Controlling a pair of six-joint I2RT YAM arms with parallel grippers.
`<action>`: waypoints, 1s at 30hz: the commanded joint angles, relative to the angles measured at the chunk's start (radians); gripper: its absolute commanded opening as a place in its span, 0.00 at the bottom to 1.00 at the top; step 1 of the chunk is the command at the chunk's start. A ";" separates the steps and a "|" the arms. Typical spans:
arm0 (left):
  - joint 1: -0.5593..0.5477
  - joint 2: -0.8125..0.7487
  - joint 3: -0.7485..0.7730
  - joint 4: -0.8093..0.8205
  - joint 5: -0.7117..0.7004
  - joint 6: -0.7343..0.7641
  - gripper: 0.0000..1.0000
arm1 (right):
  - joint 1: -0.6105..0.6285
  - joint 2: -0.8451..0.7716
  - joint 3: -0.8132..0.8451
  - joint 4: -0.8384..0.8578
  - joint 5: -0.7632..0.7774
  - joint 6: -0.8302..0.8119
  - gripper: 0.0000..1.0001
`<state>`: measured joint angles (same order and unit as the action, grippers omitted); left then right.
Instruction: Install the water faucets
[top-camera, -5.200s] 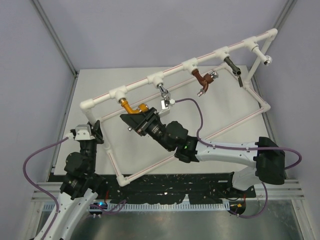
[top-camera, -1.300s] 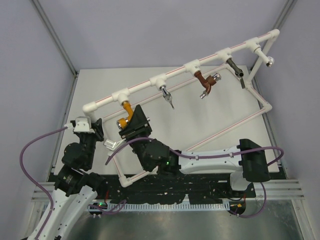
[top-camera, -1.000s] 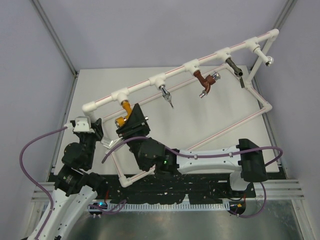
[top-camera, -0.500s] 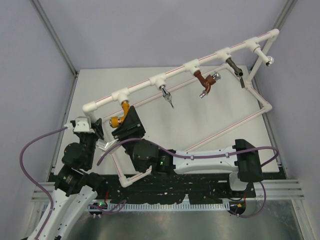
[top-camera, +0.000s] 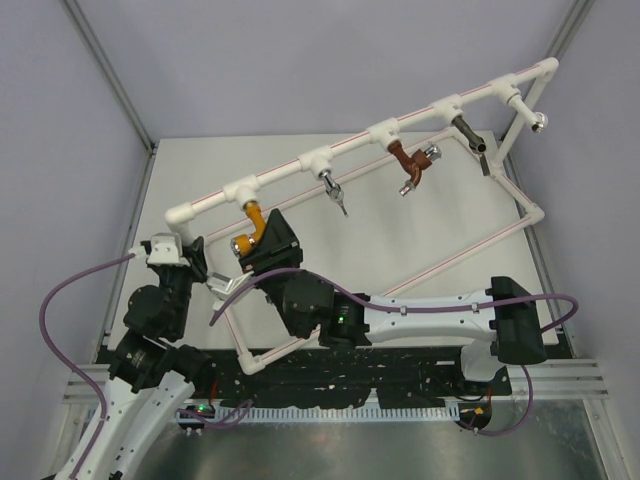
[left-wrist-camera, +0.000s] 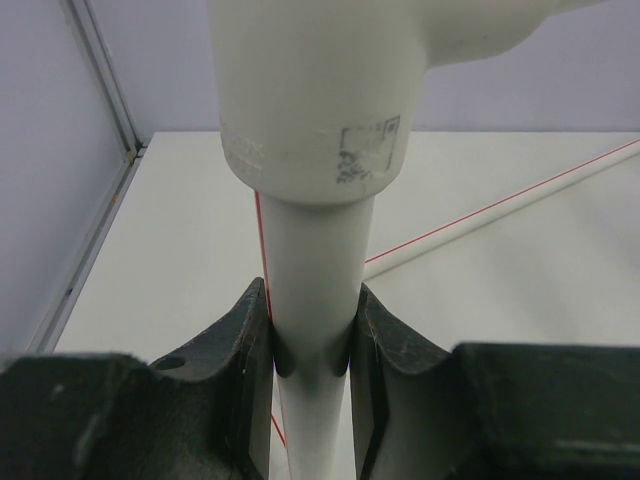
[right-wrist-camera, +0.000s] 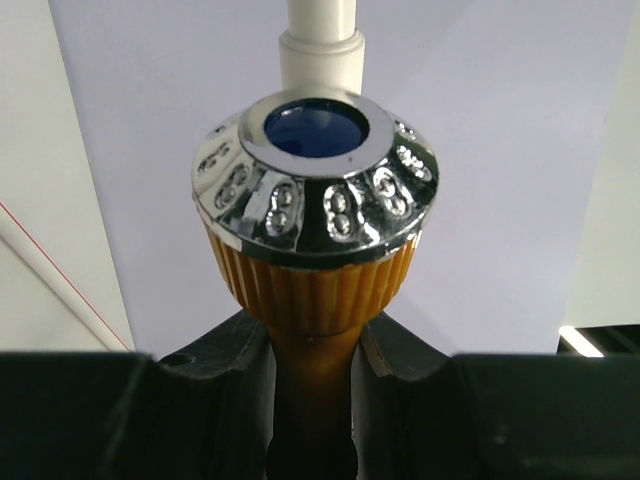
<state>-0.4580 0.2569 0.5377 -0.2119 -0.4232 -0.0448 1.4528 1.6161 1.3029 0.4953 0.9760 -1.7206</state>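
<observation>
R gripper (right-wrist-camera: 313, 350) clamps faucet (right-wrist-camera: 316, 205), L gripper (left-wrist-camera: 311, 340) pipe (left-wrist-camera: 312, 130).

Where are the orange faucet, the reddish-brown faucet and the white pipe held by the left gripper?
orange faucet (right-wrist-camera: 312, 285): right wrist view, on its ribbed orange body.
reddish-brown faucet (top-camera: 408, 166): top external view, on its bent body.
white pipe (left-wrist-camera: 312, 290): left wrist view, on the straight stretch below the fitting.

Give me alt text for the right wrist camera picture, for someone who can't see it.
Close-up of an orange-yellow tap clamped in the black right claw at the bottom of the picture. Its silver knob, with a blue centre, faces the camera. A white pipe rises behind the knob.
</observation>
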 joint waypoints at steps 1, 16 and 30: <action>-0.018 -0.022 0.005 0.008 0.070 -0.009 0.00 | -0.069 0.002 0.016 0.029 0.029 0.035 0.05; -0.022 -0.021 0.005 0.009 0.074 -0.012 0.00 | -0.069 0.057 0.159 -0.165 0.087 0.366 0.05; -0.024 -0.016 0.005 0.009 0.075 -0.015 0.00 | -0.098 0.065 0.234 -0.385 0.056 0.967 0.05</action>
<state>-0.4580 0.2596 0.5339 -0.2028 -0.4305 -0.0452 1.4528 1.6493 1.4818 0.1520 1.0496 -1.0317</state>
